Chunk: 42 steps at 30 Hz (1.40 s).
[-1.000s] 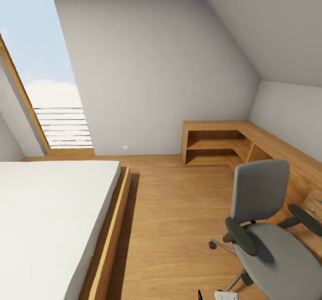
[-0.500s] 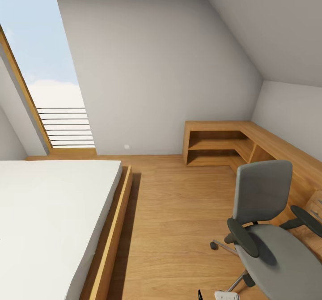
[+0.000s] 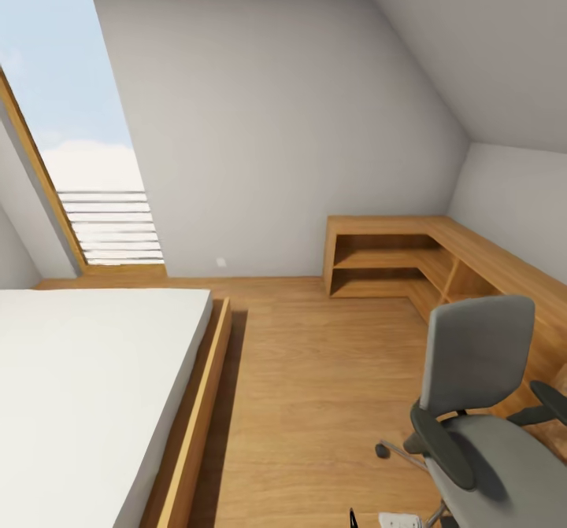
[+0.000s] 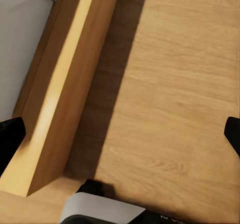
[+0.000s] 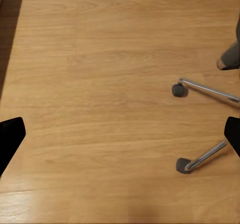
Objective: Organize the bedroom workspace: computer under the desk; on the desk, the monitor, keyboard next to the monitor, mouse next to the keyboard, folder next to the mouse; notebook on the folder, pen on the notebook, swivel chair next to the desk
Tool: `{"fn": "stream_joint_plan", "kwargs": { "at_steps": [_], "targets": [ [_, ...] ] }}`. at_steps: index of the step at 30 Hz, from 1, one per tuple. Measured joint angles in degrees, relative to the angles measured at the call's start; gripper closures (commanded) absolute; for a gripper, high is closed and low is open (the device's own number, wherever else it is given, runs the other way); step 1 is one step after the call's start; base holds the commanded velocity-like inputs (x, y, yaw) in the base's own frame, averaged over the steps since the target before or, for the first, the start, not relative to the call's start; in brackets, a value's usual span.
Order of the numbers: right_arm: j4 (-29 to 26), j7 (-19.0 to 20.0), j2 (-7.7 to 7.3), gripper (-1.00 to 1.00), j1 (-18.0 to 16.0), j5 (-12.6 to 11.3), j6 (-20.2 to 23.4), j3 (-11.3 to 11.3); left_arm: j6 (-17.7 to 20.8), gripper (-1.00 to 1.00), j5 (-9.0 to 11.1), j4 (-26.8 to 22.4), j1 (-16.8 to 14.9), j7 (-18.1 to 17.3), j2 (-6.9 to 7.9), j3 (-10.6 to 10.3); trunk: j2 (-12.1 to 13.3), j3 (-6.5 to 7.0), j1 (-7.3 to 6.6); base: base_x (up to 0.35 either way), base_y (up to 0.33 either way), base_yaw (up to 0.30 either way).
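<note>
The swivel chair (image 3: pixel 480 418) stands at the lower right of the head view, on the light wood floor (image 3: pixel 315 386) of the bedroom. Its back is a rounded grey fabric panel on a black frame, its seat a broad grey cushion with nothing lying on it, and curved black armrests flank the seat. In the right wrist view two thin silver legs (image 5: pixel 207 91) of its base reach over the floorboards, each ending in a small dark castor (image 5: pixel 178 89).

Just behind the chair, along the right wall, runs a low L-shaped shelf unit (image 3: pixel 394 256) in honey-coloured wood with open compartments; it turns the corner under the sloped white ceiling (image 3: pixel 472 48). The chair's back overlaps the unit's near stretch.

Across the open strip of floor, to the left, lies a low bed (image 3: pixel 87 386) with a smooth white mattress in a wooden frame (image 3: pixel 201 410); the left wrist view shows that frame's square plank edge (image 4: pixel 65 93) casting a dark shadow on the boards. Beyond the bed a tall floor-length window (image 3: pixel 71 119) with a wood surround shows blue sky and pale horizontal slats low down.

The left gripper (image 4: pixel 120 139) has its dark fingertips far apart at the picture's edges, with nothing between them but floor and bed frame. The right gripper (image 5: pixel 120 136) is likewise spread wide over bare floor, holding nothing.
</note>
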Motion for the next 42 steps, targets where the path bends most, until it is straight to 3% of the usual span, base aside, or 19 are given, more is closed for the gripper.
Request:
{"fn": "stream_joint_plan", "kwargs": {
  "at_steps": [17,33,42],
  "targets": [
    [0.0,0.0,0.00,-1.00,0.0,0.0,0.0,0.0,0.0,-1.00,0.0,0.0,0.0,0.0,0.00,0.0,0.0,0.00,0.00,0.246,0.050,0.000],
    [0.0,0.0,-0.08,-1.00,0.0,0.0,0.0,0.0,0.0,-1.00,0.0,0.0,0.0,0.0,0.00,0.1,0.0,0.00,0.02,0.055,0.018,0.000],
    [0.0,0.0,-0.09,-1.00,0.0,0.0,0.0,0.0,0.1,-1.00,0.0,-0.1,0.0,0.0,0.00,0.1,0.0,0.00,-0.01,0.258,0.000,0.000]
  ]
}}
